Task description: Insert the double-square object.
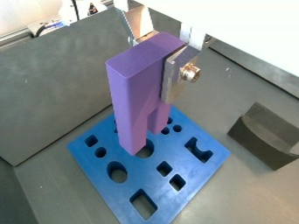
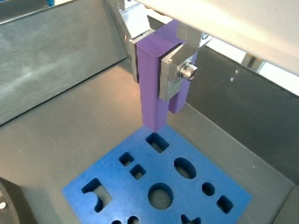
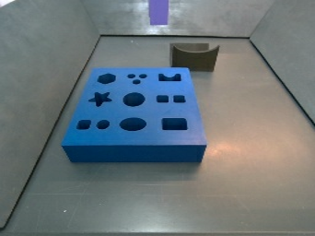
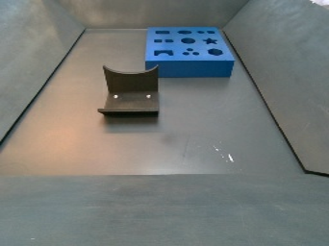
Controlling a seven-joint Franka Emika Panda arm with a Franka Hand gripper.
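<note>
The double-square object (image 1: 135, 96) is a tall purple block with two square prongs of equal length. It hangs upright, prongs down, in my gripper (image 1: 152, 66), whose silver fingers (image 1: 176, 77) are shut on its upper part. It shows in both wrist views (image 2: 149, 96). It is above the blue board (image 3: 135, 152) and apart from it. In a side view only the block's lower end (image 3: 159, 11) shows, at the top edge, and the gripper is out of frame. The board (image 4: 193, 69) has several shaped holes.
A dark olive curved block (image 3: 193, 55) stands on the grey floor beside the board, also seen in a side view (image 4: 130, 93) and a wrist view (image 1: 267, 133). Grey walls (image 3: 50, 37) ring the floor.
</note>
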